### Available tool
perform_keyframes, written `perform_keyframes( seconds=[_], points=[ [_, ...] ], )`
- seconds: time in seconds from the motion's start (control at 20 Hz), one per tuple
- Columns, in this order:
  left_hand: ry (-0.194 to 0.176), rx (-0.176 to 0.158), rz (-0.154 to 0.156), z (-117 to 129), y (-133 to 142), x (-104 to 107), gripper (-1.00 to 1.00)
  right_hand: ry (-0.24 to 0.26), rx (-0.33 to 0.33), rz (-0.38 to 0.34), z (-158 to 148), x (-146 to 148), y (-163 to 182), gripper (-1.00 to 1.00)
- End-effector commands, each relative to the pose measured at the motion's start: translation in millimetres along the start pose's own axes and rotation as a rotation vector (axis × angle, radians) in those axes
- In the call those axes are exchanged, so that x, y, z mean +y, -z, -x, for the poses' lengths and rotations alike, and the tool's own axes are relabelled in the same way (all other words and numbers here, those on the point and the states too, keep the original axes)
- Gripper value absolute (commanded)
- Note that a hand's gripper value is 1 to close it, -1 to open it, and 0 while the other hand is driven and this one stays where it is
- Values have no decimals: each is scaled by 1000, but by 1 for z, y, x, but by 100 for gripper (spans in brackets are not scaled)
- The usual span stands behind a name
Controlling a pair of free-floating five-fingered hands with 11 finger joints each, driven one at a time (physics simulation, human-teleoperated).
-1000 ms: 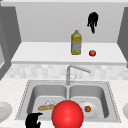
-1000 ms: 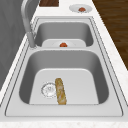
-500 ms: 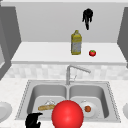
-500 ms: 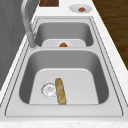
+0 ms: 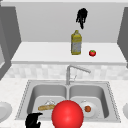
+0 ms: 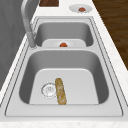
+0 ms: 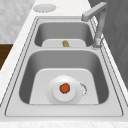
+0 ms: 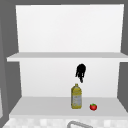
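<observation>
- The tall yellow oil bottle [image 5: 76,42] stands upright on the white lower shelf [image 5: 45,53], near its middle, with the small red tomato [image 5: 92,53] just beside it on the right.
- My right hand [image 5: 81,16] hangs in the air above the bottle, slightly to its right, fingers relaxed and pointing down, holding nothing and clear of the cap.
- Open space lies between it and the upper shelf [image 8: 50,56].
- My left hand [image 5: 33,120] floats low at the front rim of the steel double sink [image 5: 26,96], fingers curled around nothing, beside a big red ball [image 5: 67,114].
</observation>
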Motion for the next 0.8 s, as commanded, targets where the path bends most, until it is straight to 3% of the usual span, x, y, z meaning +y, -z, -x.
perform_keyframes(
  seconds=[0.0,0.3,0.55,0.75],
  points=[
    [0,0,0,0,0,0,0,-36,-47,-80,-6,-2,6,-100],
    [0,0,0,0,0,0,0,-30,-77,-53,-8,15,22,-100],
    [0,0,0,0,0,0,0,-44,-76,-79,-11,25,39,-100],
    [0,0,0,0,0,0,0,-26,-60,-122,-16,28,47,-100]
  ],
)
